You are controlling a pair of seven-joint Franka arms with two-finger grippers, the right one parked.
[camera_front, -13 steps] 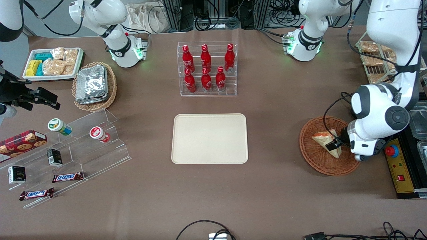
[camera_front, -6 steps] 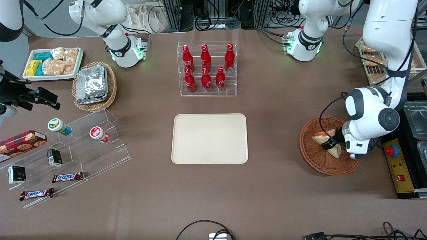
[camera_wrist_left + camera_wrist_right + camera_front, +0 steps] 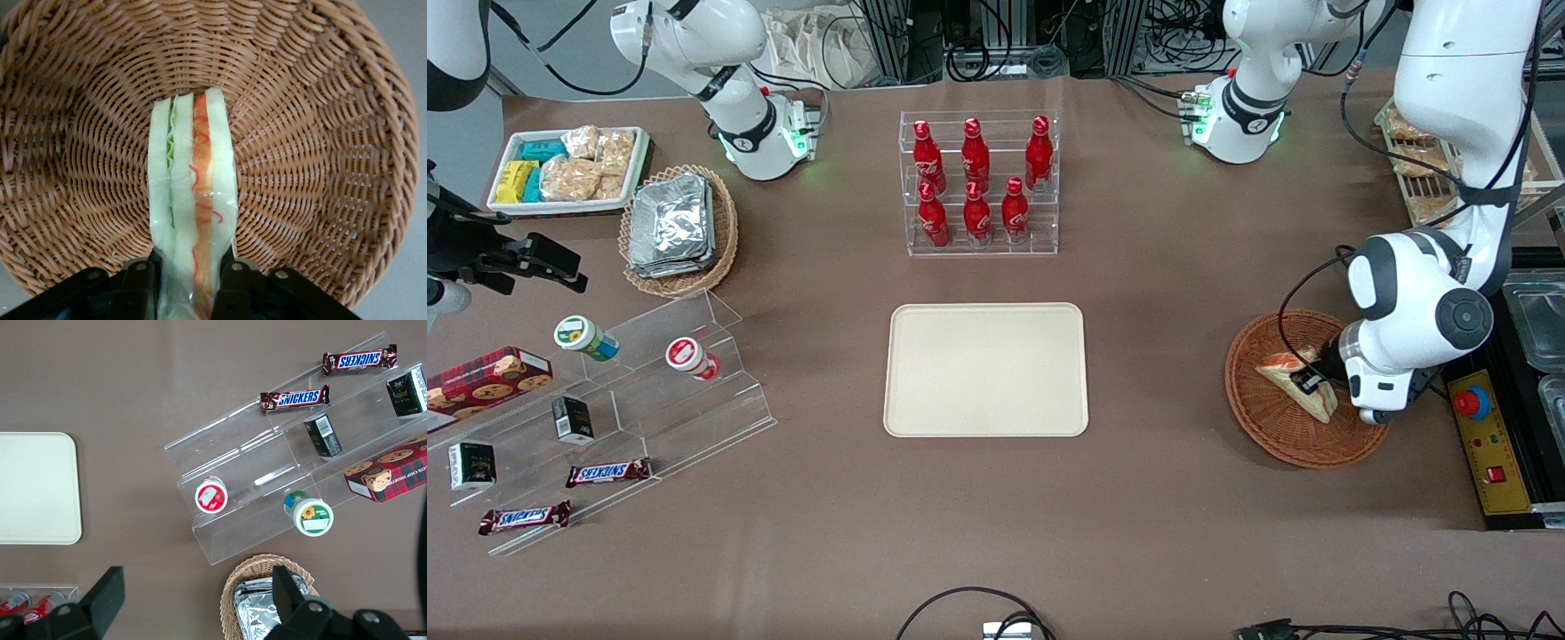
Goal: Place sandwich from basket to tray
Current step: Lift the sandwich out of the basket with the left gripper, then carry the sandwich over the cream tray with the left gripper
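Note:
The sandwich (image 3: 1288, 378), a wrapped white-bread wedge with red, orange and green filling, lies in the reddish-brown wicker basket (image 3: 1263, 427) toward the working arm's end of the table. My left gripper (image 3: 1309, 382) is down in the basket, shut on the sandwich. In the left wrist view the two black fingers (image 3: 141, 287) press the sandwich (image 3: 193, 200) from both sides over the basket's weave (image 3: 320, 167). The cream tray (image 3: 986, 369) lies flat at the table's middle, with nothing on it; its corner also shows in the right wrist view (image 3: 37, 487).
A clear rack of red bottles (image 3: 978, 182) stands farther from the camera than the tray. A tan basket of foil packets (image 3: 678, 229), a white snack tray (image 3: 569, 169) and a clear stepped stand (image 3: 605, 409) lie toward the parked arm's end. A yellow control box (image 3: 1489, 444) lies beside the basket.
The left arm has lowered into the basket and its gripper has closed on the sandwich, which has turned slightly in the basket.

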